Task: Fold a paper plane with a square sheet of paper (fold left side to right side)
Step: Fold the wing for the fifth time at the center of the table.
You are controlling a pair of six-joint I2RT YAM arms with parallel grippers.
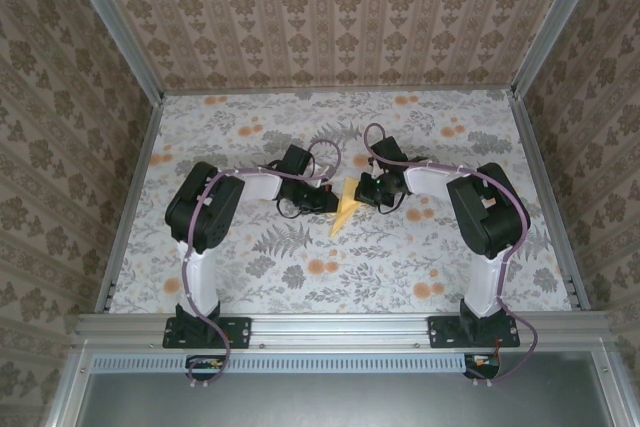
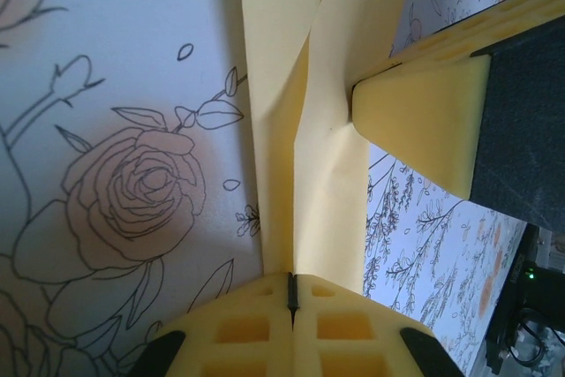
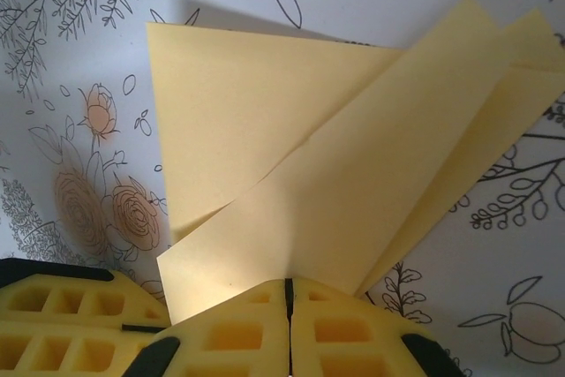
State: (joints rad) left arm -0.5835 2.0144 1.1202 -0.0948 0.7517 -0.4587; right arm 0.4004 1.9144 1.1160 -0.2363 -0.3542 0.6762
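- Left fingers [image 2: 284,302] sit at the bottom of the left wrist view. Their yellow pads are pressed together with just a dark seam between them. A folded edge of the paper [image 2: 327,174] runs straight into that seam, pinched there.
- From above, the paper [image 1: 346,209] lies mid-counter between the two sets of fingers. It is a slim pale-yellow sliver, narrowing to a point toward the near edge.
- The right wrist view shows the paper [image 3: 335,183] plain and unmarked, in overlapping layers. A triangular flap lies at the left, and a long band crosses it diagonally, rising to the upper right. The creases look sharp.
- In the left wrist view the sheet bows gently where a pad of the right fingers [image 2: 415,121] butts against it from the right.
- Right fingers [image 3: 281,324] are closed pad to pad, and the paper's lower edge goes in at their seam, so they grip it too.
- A pad of the left fingers [image 3: 53,315] shows in the bottom-left corner of the right wrist view, just beside the right pair.
- The counter [image 1: 300,277] carries a white cloth printed with grey leaves and orange flowers.
- Both arms bend inward, left arm [image 1: 205,212] and right arm [image 1: 488,212]. From above, their black wrists crowd the paper from either side and cover part of it.
- Patterned walls [image 1: 330,17] close three sides, and a metal rail [image 1: 340,327] runs along the near edge.
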